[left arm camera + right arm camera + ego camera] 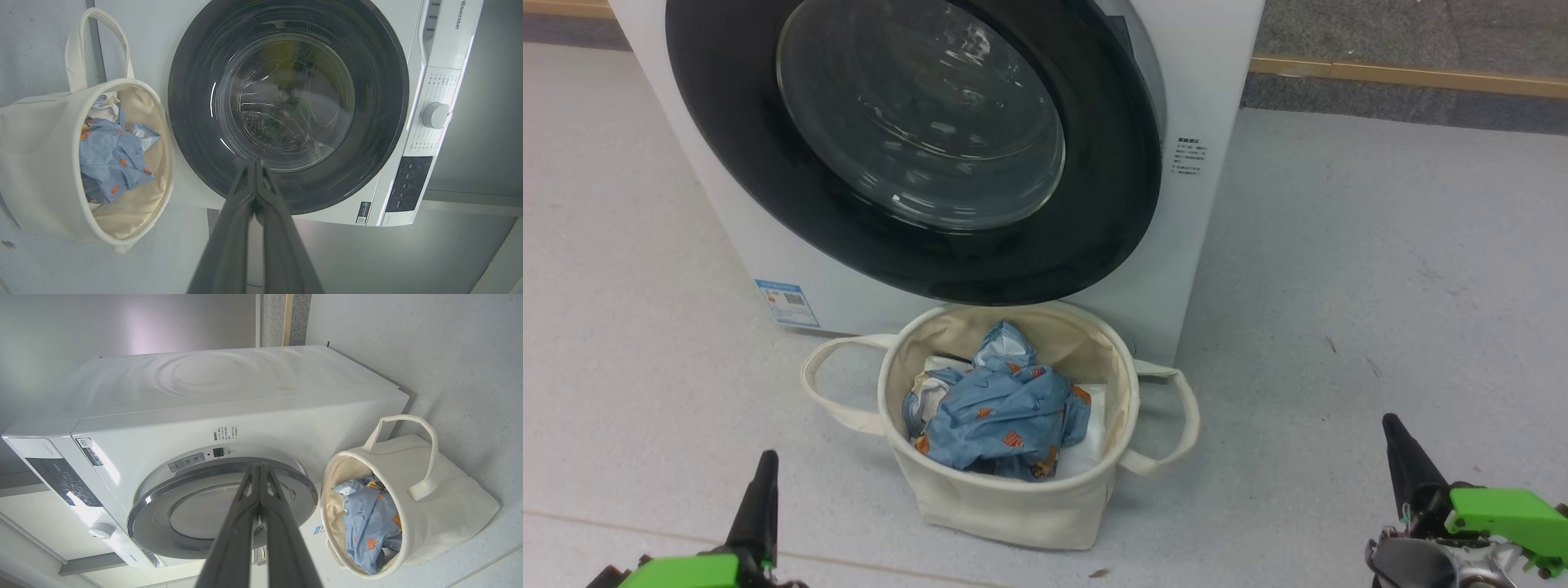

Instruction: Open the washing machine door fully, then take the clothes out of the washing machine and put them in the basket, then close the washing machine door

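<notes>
A plain laundry corner: a white front-loading washer [1209, 204] stands on a speckled grey floor [1380, 286], a canvas basket [1013, 506] of clothes [996, 416] just before it, and a wooden strip [1405, 75] runs along the grey wall [1421, 33].

Black-rimmed washing machine door [915, 147] ajar on white washing machine [1213, 204]; blue printed clothes [1001, 408] heaped in cream basket [1005, 510] just beside.

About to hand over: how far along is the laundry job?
Done: clothes lie in the basket; the door stands a little open on the washer, drum apparently empty. In hand: nothing; left gripper and right gripper hang back, jaws shut, empty. Left: only pushing the door fully shut.
</notes>
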